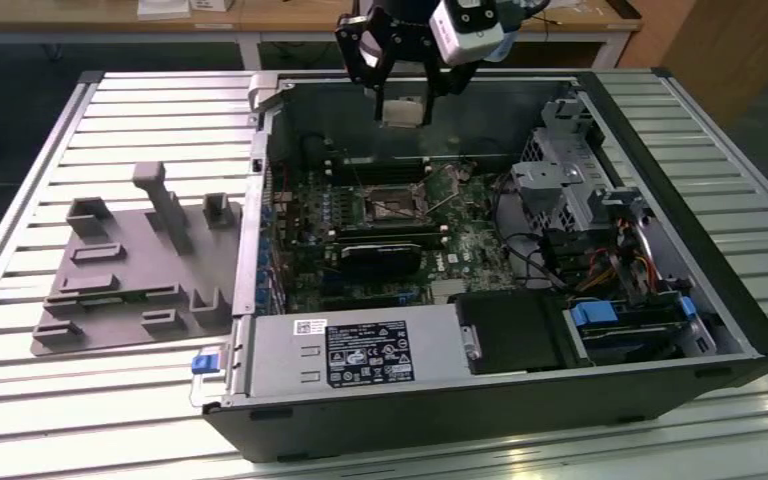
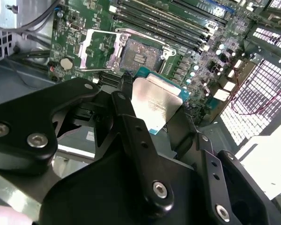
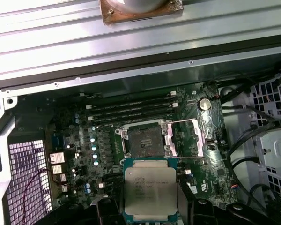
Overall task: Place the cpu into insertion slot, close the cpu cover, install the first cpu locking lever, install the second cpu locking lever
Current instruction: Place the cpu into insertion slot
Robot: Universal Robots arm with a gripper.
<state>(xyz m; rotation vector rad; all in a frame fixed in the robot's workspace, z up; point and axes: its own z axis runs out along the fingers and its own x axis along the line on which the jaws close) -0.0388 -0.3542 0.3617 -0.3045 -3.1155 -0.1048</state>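
Note:
My gripper (image 1: 404, 105) hangs over the far side of the open computer case, shut on the cpu (image 1: 404, 112), a flat square chip with a silver-grey top. In both wrist views the black fingers (image 3: 103, 208) clamp the cpu (image 3: 150, 185) by two opposite edges, well above the green board. The insertion slot (image 3: 143, 140) lies bare below it, dark in the middle with a metal rim. The cpu cover (image 3: 183, 137), a silvery frame, is swung open beside the slot. In the second wrist view the cpu (image 2: 154, 101) sits between the fingers (image 2: 126, 110), short of the insertion slot (image 2: 138, 56).
A grey moulded fixture (image 1: 131, 270) lies on the slatted table at the exterior view's left. Inside the case are a black card (image 1: 384, 255), memory slots (image 3: 131, 110), a silver power supply (image 1: 357, 355), a drive cage (image 1: 571, 190) and loose cables (image 1: 624, 265).

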